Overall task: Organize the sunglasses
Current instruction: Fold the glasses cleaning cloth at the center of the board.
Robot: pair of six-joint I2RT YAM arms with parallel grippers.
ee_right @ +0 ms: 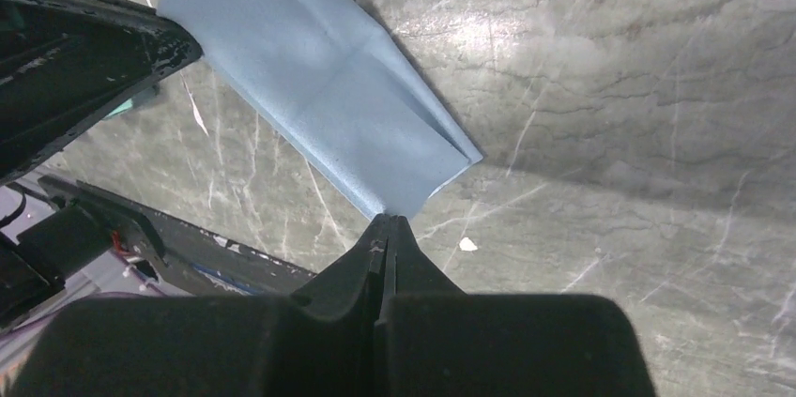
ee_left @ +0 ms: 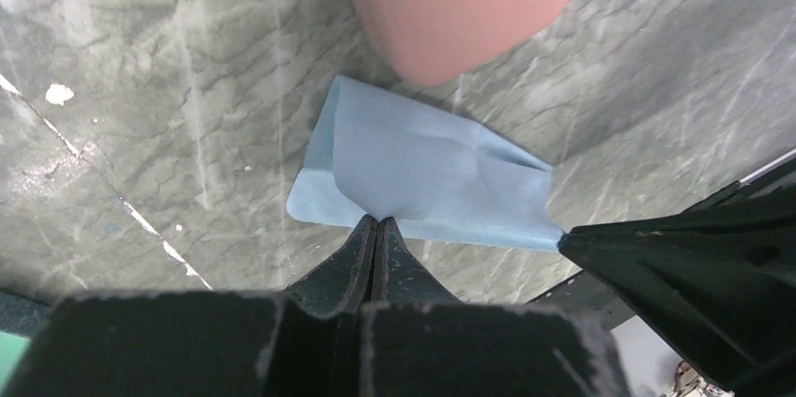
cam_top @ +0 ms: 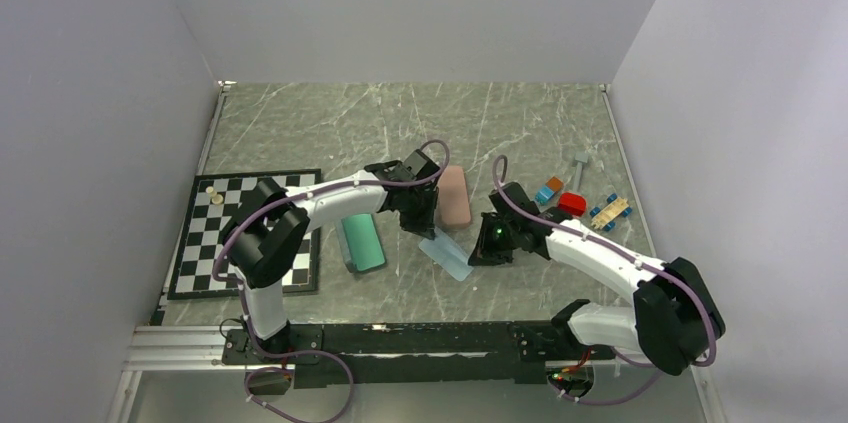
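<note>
From above, a light blue cloth is seen on the marble table with a gripper at each end: the left gripper at the cloth's far left edge, the right gripper at its right corner. A pink case lies just beyond the cloth and a teal case to the cloth's left, both shut. A chessboard lies further left of the cloth, and small toys lie to its far right. No sunglasses are to be seen here.

In the left wrist view, the left gripper's jaws are pressed together, with the cloth's near edge pinched at their tips. The pink case is seen just past the cloth.

In the right wrist view, the right gripper's jaws are likewise closed, on a corner of the cloth, which is folded over along its length.

The sunglasses are shown in no view. It cannot be told whether they are inside the cases. If they are, the folding or stowing of the cloth is judged to be what is left.
</note>
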